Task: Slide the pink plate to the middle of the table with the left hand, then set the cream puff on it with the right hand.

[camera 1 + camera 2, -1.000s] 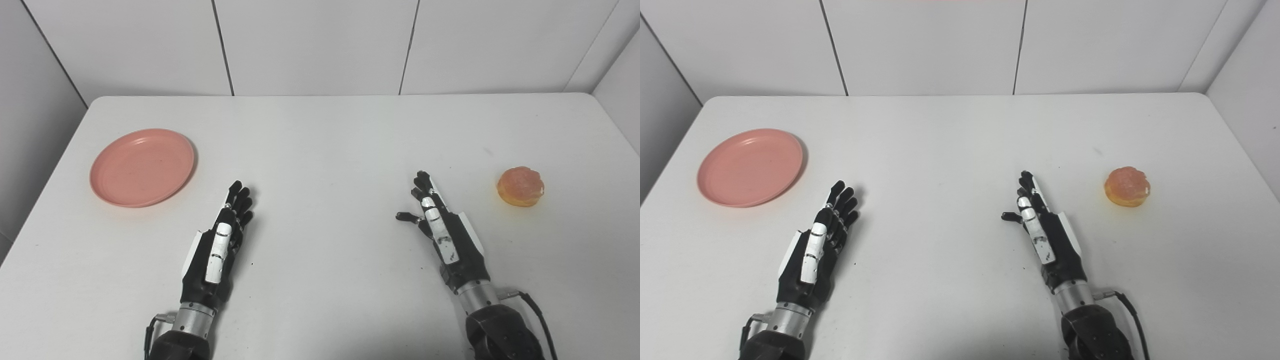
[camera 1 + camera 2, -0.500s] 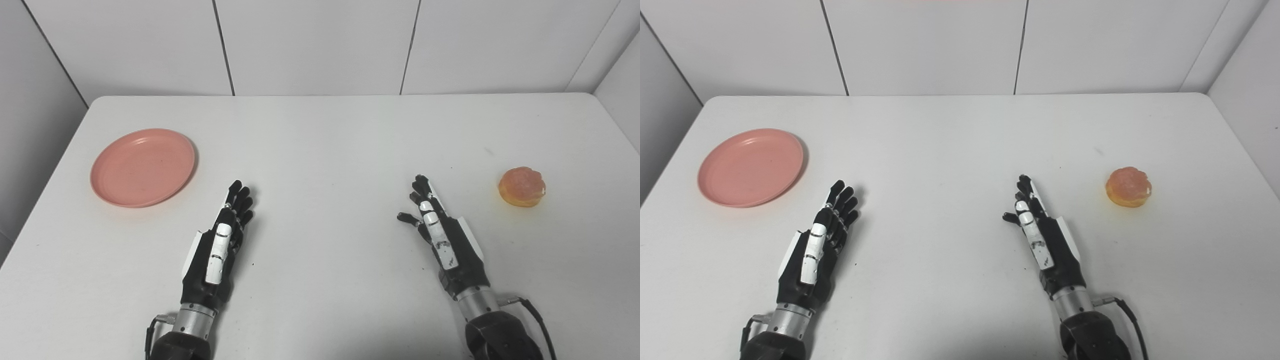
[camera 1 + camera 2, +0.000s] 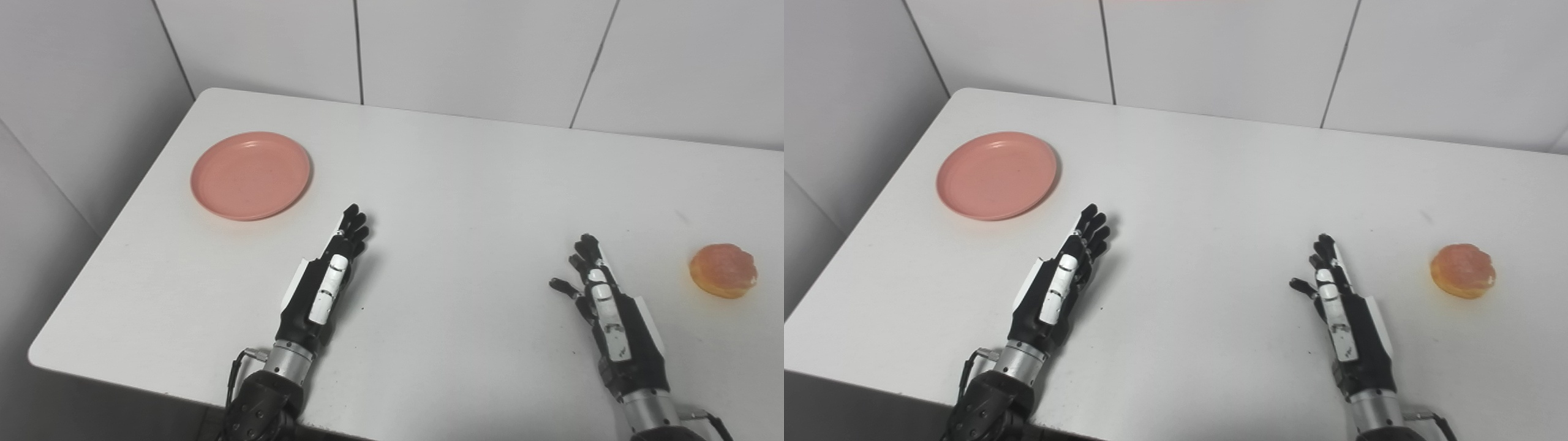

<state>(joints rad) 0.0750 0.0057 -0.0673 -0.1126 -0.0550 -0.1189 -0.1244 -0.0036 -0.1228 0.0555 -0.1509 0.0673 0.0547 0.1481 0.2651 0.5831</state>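
Two hands flat and spread, holding nothing: left hand (image 3: pixel 327 275) nearer pink plate (image 3: pixel 250 175), up-left of fingertips, apart; right hand (image 3: pixel 609 306) beside cream puff (image 3: pixel 723 271)

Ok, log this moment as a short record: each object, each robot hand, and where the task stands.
pink plate: far left part of the table, empty, untouched
cream puff: right side of the table, resting on the tabletop
left robot hand: open, fingers extended, short of the plate
right robot hand: open, holding nothing, apart from the puff
table: white
task stage: plate not yet slid to the middle; puff not yet picked up
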